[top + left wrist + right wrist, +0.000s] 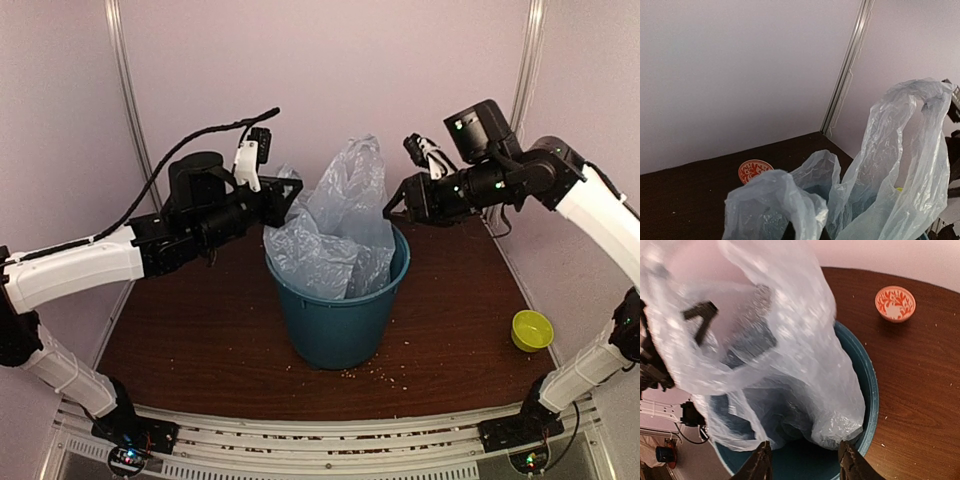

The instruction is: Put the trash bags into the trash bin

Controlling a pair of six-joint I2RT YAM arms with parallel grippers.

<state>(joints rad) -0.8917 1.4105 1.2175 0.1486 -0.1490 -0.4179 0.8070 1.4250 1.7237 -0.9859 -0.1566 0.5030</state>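
The teal trash bin point(340, 320) stands mid-table. The translucent grey-blue trash bag point(345, 215) sits partly inside it and stands well above the rim. My left gripper point(288, 200) is at the bag's left edge, above the rim, and looks shut on a fold of it. In the left wrist view the bag point(910, 165) drapes over and hides the fingers. My right gripper point(393, 205) is open and empty at the bin's right rim. In the right wrist view its fingertips point(760, 462) hang over the bin's rim point(867, 385), just short of the bag point(790, 350).
A lime-green bowl point(532, 330) sits at the table's right edge. A red-patterned bowl point(895, 303) sits behind the bin and also shows in the left wrist view point(755, 170). Crumbs lie on the brown table point(200, 350) in front of the bin. Walls close the back.
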